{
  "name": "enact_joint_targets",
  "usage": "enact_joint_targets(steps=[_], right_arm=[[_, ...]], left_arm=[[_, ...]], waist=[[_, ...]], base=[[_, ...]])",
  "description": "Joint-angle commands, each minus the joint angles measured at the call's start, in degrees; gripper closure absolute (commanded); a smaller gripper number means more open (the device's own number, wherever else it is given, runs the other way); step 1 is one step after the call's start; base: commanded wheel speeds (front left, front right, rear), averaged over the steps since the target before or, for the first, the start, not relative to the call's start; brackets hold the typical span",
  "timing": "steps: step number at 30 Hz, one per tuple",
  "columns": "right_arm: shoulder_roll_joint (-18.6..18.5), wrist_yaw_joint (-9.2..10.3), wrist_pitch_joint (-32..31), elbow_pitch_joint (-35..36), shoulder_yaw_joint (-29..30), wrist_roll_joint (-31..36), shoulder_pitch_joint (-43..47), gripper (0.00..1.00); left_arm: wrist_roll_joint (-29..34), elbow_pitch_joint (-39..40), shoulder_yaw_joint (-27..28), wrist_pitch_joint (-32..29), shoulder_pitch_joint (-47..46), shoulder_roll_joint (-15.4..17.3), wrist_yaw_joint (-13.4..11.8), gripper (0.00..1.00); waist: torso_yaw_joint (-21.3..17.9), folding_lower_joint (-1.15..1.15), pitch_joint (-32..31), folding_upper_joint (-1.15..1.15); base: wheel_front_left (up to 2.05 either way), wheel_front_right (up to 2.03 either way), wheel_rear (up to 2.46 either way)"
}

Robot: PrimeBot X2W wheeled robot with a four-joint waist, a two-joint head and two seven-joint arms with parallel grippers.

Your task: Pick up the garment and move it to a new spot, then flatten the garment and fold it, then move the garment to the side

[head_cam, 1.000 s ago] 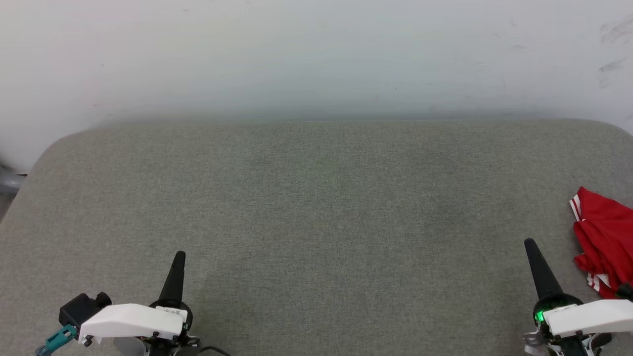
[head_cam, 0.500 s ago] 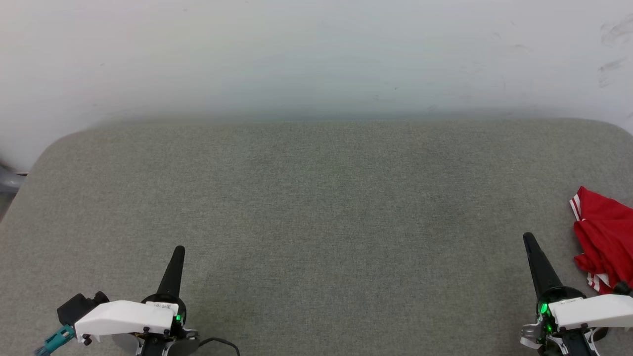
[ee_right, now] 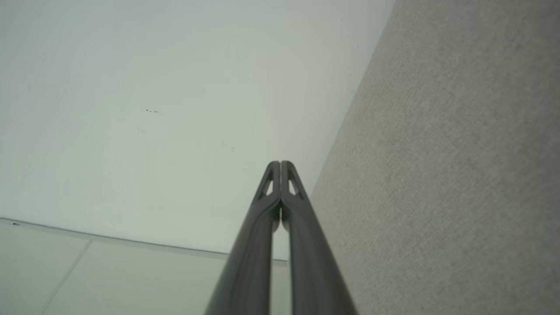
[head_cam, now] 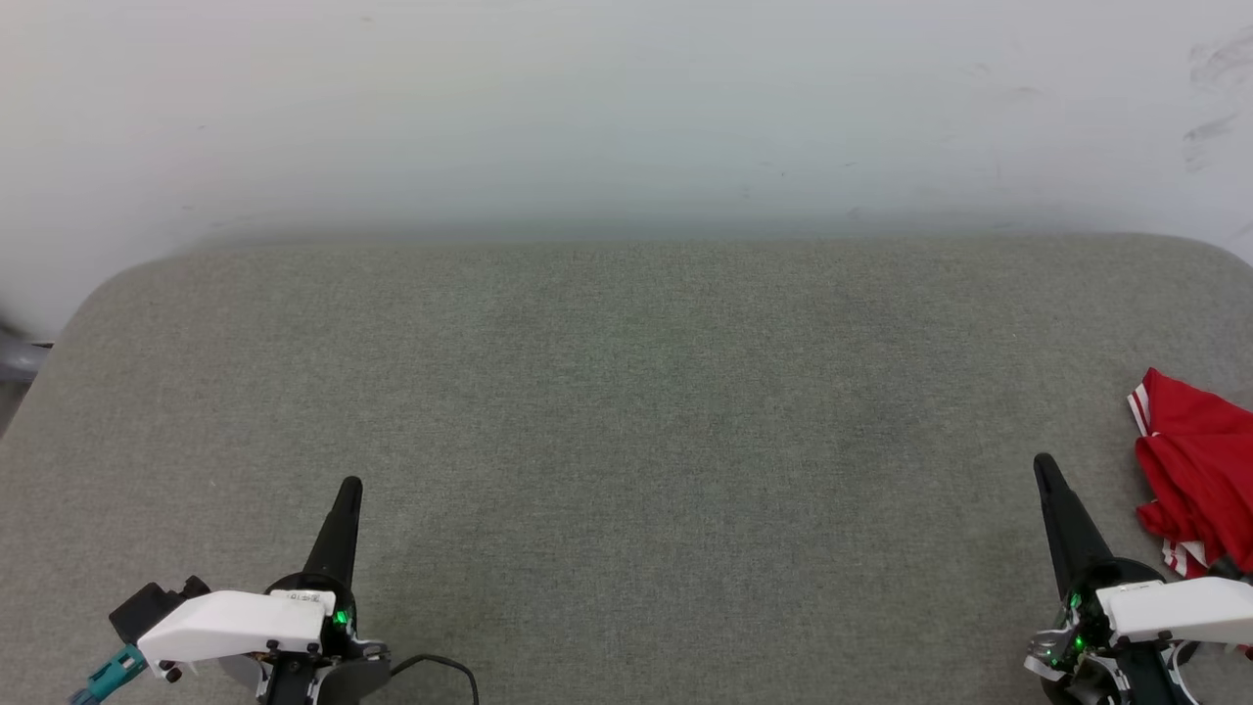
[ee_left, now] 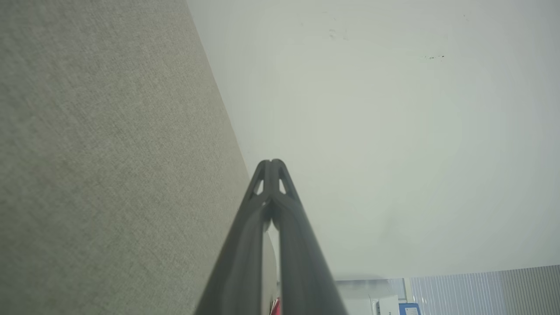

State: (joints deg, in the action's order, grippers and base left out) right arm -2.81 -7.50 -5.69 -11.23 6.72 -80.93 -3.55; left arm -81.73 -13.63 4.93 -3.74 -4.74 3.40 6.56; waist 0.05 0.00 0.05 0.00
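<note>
Red cloth draws my eye first: the garment (head_cam: pixel 1199 470) lies at the far right edge of the head view, about midway down. It is bunched into loose creases, with red-and-white trim showing at its upper left corner and again near its lower edge (part of it runs out of the frame, so I cannot see its whole outline). It rests on the grey-green padded surface (head_cam: pixel 626 411). My left gripper (head_cam: pixel 349 487) sits at the lower left of the head view, and its wrist view shows the two fingers pressed tip to tip with nothing between them. My right gripper (head_cam: pixel 1044 462) sits at the lower right, its fingers just left of the garment and apart from it, likewise pinched together on nothing. As for progress, I judge the scene fits two stages. It could be a rumpled jersey waiting at the side to be lifted to a new spot, or one already folded and set aside. What shows looks more heaped than squarely folded, but the cropped edge keeps me from settling it. The garment does lie off to the side, and neither of my grippers holds it.
</note>
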Motion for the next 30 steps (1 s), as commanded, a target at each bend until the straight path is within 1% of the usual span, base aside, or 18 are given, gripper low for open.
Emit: enact_joint_targets(steps=[1,23,30], right_arm=[[-0.11,0.01,-0.22,-0.23,-0.07,-1.54,-1.33,1.0],[-0.12,0.02,-0.87,-2.79,-0.22,-10.8,-2.94,1.0],[-0.12,0.02,-0.86,-2.98,-0.24,-11.58,-3.08,1.0]], left_arm=[[-1.33,0.02,0.4,-0.43,-1.0,-0.05,0.31,1.0],[-9.97,-0.44,1.71,-2.84,-1.72,-0.58,1.0,1.0],[-10.69,-0.49,1.8,-3.01,-1.75,-0.62,1.08,1.0]], waist=[[0.0,0.0,0.01,0.0],[-0.05,0.0,0.12,0.0],[-0.05,0.0,0.13,0.0]], base=[[0.0,0.0,0.0],[0.0,0.0,0.0],[0.0,0.0,0.0]])
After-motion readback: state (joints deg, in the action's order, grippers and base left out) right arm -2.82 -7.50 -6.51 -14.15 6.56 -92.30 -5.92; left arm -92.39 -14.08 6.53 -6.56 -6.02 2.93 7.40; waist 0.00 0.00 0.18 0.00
